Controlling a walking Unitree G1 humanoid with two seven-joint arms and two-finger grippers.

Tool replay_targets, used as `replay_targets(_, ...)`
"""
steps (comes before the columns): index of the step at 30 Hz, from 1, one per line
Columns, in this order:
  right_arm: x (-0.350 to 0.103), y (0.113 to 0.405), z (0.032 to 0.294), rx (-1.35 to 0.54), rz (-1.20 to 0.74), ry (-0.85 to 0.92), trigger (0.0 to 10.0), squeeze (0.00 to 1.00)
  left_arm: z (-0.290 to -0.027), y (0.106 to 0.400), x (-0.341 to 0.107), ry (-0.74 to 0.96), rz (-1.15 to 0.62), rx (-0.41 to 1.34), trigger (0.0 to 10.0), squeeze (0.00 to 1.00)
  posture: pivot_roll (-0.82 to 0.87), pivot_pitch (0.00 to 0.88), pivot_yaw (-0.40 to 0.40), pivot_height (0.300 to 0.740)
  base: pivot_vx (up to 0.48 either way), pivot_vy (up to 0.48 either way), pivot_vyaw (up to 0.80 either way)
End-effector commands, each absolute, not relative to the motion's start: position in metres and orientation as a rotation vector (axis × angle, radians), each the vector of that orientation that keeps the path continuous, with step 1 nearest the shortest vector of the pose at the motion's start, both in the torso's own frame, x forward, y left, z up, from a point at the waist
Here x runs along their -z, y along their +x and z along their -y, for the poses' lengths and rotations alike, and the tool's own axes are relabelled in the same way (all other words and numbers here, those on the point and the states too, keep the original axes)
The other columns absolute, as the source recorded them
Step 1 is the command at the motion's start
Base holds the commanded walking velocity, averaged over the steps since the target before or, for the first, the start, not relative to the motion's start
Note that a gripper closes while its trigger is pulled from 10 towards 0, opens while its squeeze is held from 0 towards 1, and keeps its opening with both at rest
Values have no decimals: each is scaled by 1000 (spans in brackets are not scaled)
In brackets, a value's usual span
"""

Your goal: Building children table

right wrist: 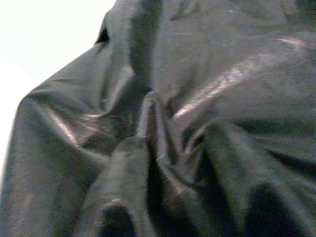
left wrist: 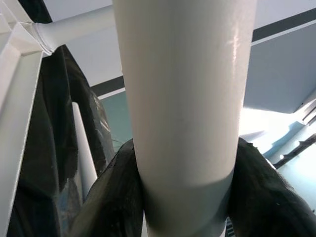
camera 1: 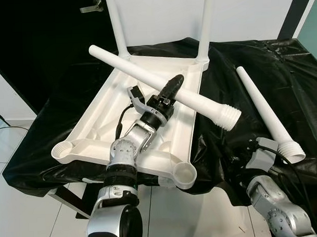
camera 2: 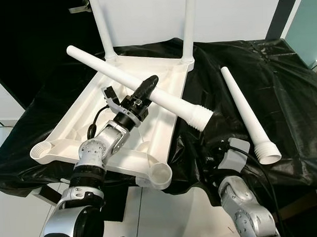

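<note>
A black cloth point(camera 1: 260, 63) covers the worktop, where the white tabletop point(camera 1: 104, 118) lies upside down with two legs screwed in. The left end effector point(camera 1: 170, 88) is clamped on a third leg point(camera 1: 146, 77) above it; a fourth leg point(camera 1: 262, 107) lies on the cloth to the right. The right end effector is down at the cloth, with no leg in it.

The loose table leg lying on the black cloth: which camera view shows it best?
The right eye view: the loose leg lies whole on the black cloth, threaded end included. The left eye view shows it equally whole. The left wrist view shows a sliver behind the leg held by the left gripper.
</note>
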State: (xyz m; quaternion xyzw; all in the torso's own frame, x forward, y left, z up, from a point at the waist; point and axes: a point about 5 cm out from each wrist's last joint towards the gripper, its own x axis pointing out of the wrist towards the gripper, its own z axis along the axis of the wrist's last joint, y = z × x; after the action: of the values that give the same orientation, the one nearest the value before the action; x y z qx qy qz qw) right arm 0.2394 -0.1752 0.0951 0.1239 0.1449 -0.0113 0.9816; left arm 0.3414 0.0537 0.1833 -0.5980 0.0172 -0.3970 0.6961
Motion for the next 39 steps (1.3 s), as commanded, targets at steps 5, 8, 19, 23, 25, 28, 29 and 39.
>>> replay_targets(5, -71, 230, 181, 69, -469, 262, 0, 0, -46, 328, -196, -1343, 132, 1133, 0, 0, -210, 10, 59, 740, 0, 0, 0)
replay_targets(8, -69, 227, 188, 120, -496, 257, 0, 0, -44, 327, -196, -1339, 130, 1140, 0, 0, -218, 12, 61, 740, 0, 0, 0)
replay_targets(19, -81, 198, 232, 500, -488, 187, 0, 0, -38, 326, -196, -1336, 114, 1157, 0, 0, -243, 22, 58, 740, 0, 0, 0)
replay_targets(23, -86, 169, 239, 661, -467, 153, 0, 0, -36, 324, -193, -1331, 100, 1161, 0, 0, -261, 30, 55, 740, 0, 0, 0)
replay_targets(25, -86, 161, 241, 696, -468, 141, 0, 0, -36, 324, -192, -1330, 96, 1162, 0, 0, -265, 32, 56, 740, 0, 0, 0)
replay_targets(28, -86, 151, 248, 757, -472, 120, 0, 0, -35, 323, -191, -1328, 89, 1164, 0, 0, -270, 33, 57, 740, 0, 0, 0)
replay_targets(29, -87, 148, 254, 800, -469, 102, 0, 0, -34, 324, -191, -1327, 87, 1165, 0, 0, -272, 34, 58, 740, 0, 0, 0)
replay_targets(39, -115, 177, 260, 793, -340, -76, 10000, 1000, -32, 324, -189, -1316, 80, 1154, 0, 0, -255, 26, 45, 740, 0, 0, 0)
